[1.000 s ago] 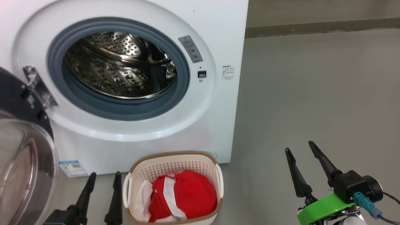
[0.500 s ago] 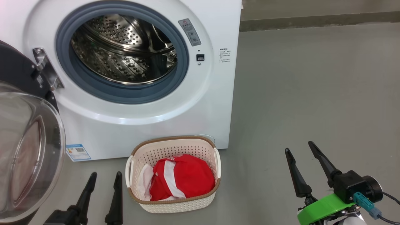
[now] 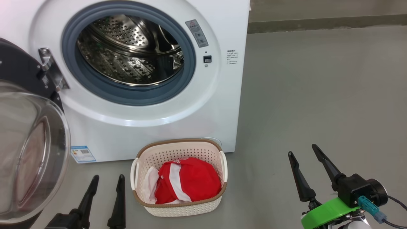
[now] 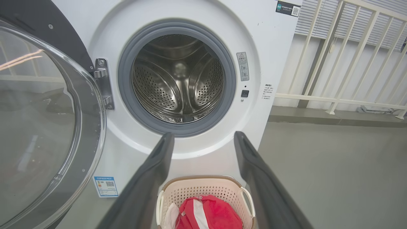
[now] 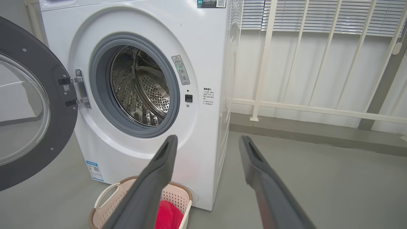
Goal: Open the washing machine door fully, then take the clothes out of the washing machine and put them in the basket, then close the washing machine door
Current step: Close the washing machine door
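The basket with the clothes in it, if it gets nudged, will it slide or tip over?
Probably slides: the basket is thin perforated plastic on a smooth grey floor, so likely light. Tipping seems unlikely, since it sits low and wide with the clothes slumped at the bottom. Those look soft and would flop if lifted.

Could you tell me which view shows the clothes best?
The head view: it looks down on the whole pile of clothes in the basket. The left wrist view crops them at its bottom edge; the right wrist view catches a red patch of them.
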You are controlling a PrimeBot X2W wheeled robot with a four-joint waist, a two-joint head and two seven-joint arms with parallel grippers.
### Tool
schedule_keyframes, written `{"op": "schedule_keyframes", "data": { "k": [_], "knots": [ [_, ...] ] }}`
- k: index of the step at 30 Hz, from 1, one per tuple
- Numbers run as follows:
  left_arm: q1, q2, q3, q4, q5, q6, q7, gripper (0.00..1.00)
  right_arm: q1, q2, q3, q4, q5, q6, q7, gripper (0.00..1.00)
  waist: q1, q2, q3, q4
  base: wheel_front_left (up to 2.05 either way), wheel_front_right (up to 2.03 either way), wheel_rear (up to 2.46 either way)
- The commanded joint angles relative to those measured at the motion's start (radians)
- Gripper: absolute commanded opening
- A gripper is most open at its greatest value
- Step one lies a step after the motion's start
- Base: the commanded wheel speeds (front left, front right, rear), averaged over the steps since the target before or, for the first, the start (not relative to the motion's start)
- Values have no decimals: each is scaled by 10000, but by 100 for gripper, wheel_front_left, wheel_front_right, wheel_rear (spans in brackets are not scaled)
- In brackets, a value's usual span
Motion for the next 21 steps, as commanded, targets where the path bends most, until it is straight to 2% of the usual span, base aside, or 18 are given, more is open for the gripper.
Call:
{"op": "schedule_keyframes", "data": {
  "k": [1, 11, 21],
  "knots": [
    [-155, 202, 294, -329, -89, 104, 32, 100, -161, -11, 298, -219, -49, 44, -63, 100, 0, 0, -5, 113, 0, 0, 0],
    [-167, 216, 250, -532, 42, 366, 54, 100, -133, -11, 469, -199, -29, 44, -63, 100, 0, 0, -58, 839, 0, 0, 0],
    [-14, 245, 376, -940, 65, 725, 128, 100, -220, -21, 705, -194, 26, 44, -63, 100, 0, 0, -102, 1840, 0, 0, 0]
  ]
}}
